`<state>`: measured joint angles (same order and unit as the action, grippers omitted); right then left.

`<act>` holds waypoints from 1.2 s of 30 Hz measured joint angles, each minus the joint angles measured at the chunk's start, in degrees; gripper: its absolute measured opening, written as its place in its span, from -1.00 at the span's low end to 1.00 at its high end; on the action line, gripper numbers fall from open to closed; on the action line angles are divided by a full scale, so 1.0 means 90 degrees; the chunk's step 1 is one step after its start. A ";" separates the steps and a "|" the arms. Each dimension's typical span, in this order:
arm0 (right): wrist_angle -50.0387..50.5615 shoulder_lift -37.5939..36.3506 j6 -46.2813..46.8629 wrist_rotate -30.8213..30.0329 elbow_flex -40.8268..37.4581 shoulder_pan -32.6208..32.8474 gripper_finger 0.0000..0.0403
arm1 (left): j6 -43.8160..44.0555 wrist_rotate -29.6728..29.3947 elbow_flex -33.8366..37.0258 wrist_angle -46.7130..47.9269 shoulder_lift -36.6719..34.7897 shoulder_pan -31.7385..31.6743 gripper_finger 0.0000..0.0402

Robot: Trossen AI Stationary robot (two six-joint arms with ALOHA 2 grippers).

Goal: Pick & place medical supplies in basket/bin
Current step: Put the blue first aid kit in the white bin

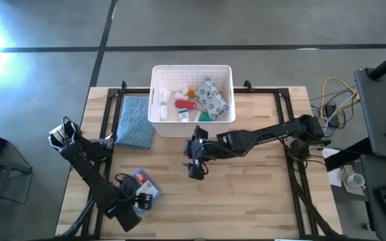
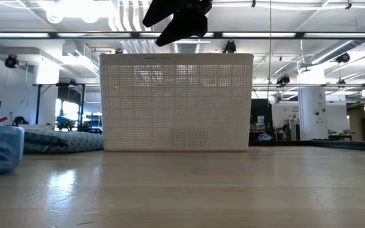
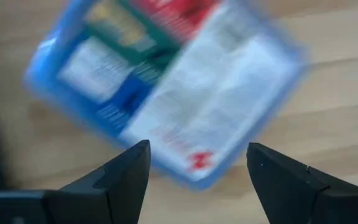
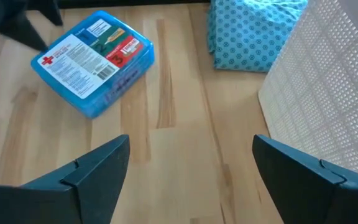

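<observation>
The white slotted basket [image 1: 191, 67] [image 2: 176, 101] stands at the table's far middle. It holds several supplies, among them white bottles [image 1: 165, 98], a red tube [image 1: 185, 104] and a grey-white spotted pouch [image 1: 213, 98]. A blue flat first-aid packet [image 1: 146, 182] [image 4: 92, 59] [image 3: 166, 81] lies flat on the wood near the left front. My left gripper [image 1: 138, 198] [image 3: 197, 168] is open above it. My right gripper [image 1: 196, 164] [image 4: 191, 168] is open above the table's middle, in front of the basket.
The blue patterned cloth [image 1: 136, 122] [image 4: 253, 31] lies folded left of the basket, touching its wall. Bare wood stretches across the table's middle and right. Black frame rails run along the table's left and right sides, and cables lie beyond the right edge.
</observation>
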<state>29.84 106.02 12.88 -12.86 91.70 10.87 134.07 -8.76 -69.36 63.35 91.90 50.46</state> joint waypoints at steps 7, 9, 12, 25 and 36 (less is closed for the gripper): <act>-0.0004 0.0000 0.0005 -0.0009 0.0000 -0.0002 0.63 | -0.1478 -0.0299 -0.0137 -0.0125 -0.0056 -0.0039 0.22; -0.0005 0.0000 0.0008 -0.0014 -0.0002 -0.0002 0.63 | -0.1279 0.0264 -0.0110 0.0309 -0.0056 -0.0034 0.22; -0.0008 0.0000 0.0037 -0.0015 -0.0002 -0.0002 0.63 | -0.0939 0.1197 -0.0036 0.0779 -0.0061 -0.0037 0.22; -0.0016 0.0000 0.0615 -0.0040 -0.0005 -0.0005 0.63 | -0.0976 0.2258 0.1110 0.0184 -0.0061 -0.0013 0.22; -0.0026 0.0000 0.0745 -0.0073 -0.0007 -0.0005 0.63 | -0.1240 0.1911 0.2573 -0.0659 -0.0150 -0.0258 0.22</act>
<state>29.61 106.02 19.58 -13.52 91.64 10.83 122.91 8.43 -46.20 57.41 90.55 48.14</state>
